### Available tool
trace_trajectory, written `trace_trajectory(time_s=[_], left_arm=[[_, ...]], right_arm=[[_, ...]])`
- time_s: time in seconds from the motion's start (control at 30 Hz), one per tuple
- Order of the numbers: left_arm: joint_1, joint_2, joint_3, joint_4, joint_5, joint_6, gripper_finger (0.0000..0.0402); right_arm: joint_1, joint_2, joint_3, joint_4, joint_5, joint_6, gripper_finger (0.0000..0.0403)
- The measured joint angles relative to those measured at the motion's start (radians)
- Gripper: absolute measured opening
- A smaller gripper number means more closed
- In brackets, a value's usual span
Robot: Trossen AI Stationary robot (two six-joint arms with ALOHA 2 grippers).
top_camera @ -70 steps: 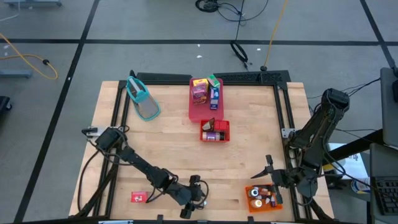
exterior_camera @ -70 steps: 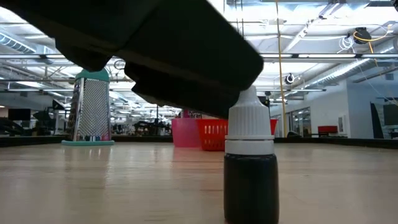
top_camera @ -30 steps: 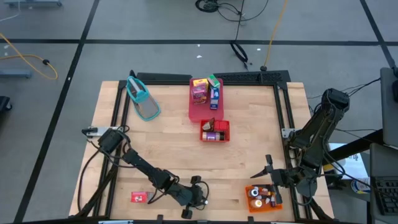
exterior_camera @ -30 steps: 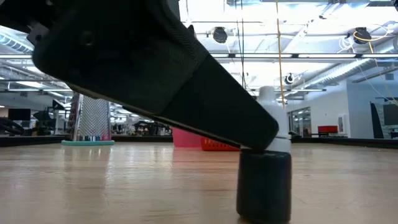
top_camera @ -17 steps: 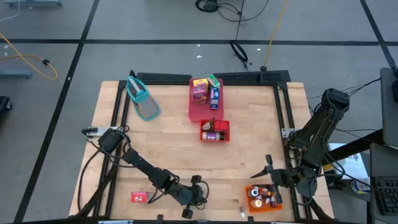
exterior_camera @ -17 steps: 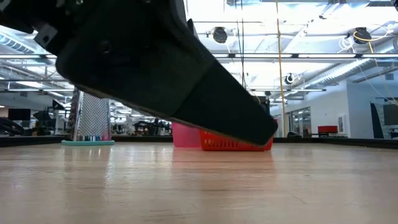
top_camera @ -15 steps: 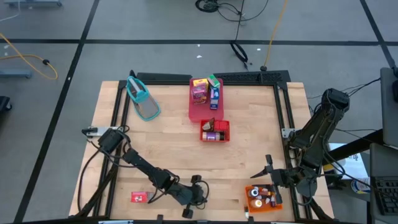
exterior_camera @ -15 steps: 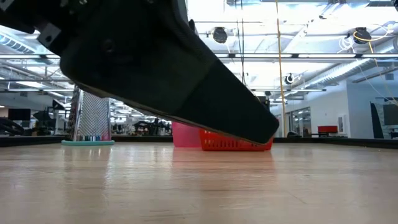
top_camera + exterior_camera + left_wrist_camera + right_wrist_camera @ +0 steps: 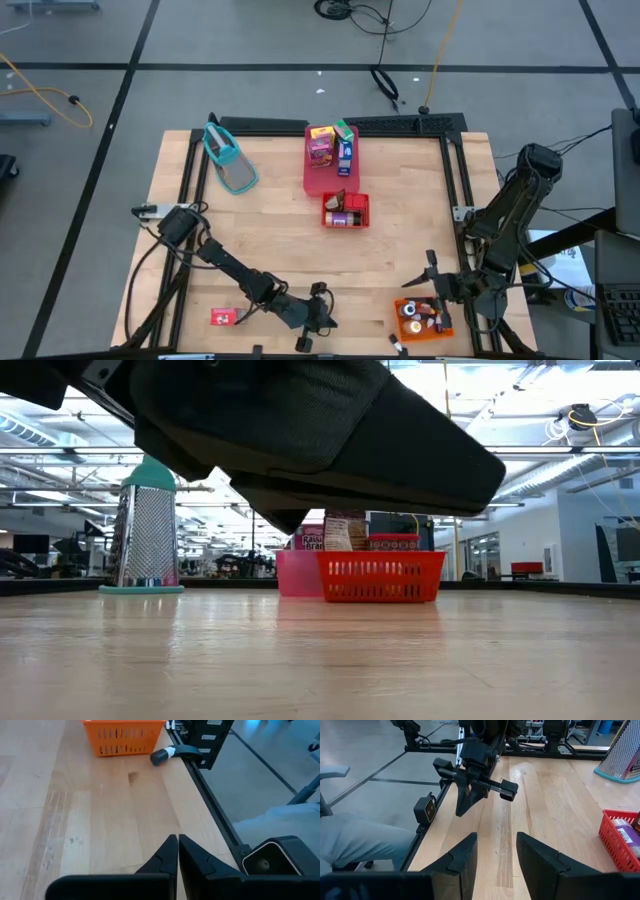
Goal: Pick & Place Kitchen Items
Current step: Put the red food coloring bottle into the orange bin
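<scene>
Left tool (image 9: 318, 318) sits low over the bench (image 9: 280, 240) near its front edge, fingers pressed together on nothing; the left wrist view confirms the two tips (image 9: 176, 851) meeting with only bare wood beneath. That same view alone shows a small dark bottle with a white cap (image 9: 161, 755) lying on its side beside the orange bin (image 9: 123, 736), close to the bench's edge rail; in the high view it is only a small speck at the bin's front corner. The low view is blocked only in its upper part by the left arm's dark body.

Right tool (image 9: 432, 272) hangs just behind the orange bin (image 9: 424, 316), fingers (image 9: 462, 854) apart and empty in the right wrist view.

Containers: the orange bin holds several small jars or bottles, not separable. The red basket (image 9: 346, 211) at mid-bench holds a purple-labelled item. The pink tray (image 9: 318, 172) behind it carries upright cartons. A small red packet (image 9: 222, 317) lies on the wood left of the left tool. A teal-handled grater (image 9: 148, 525) stands at the far left.
</scene>
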Motion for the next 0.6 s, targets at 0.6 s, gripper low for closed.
trace_trajectory(time_s=[0.6], left_arm=[[0.029,0.0,0.0,-0.005,0.009,-0.027,0.002]], right_arm=[[-0.022,0.173,0.0,0.274,-0.447,0.181,0.0128]])
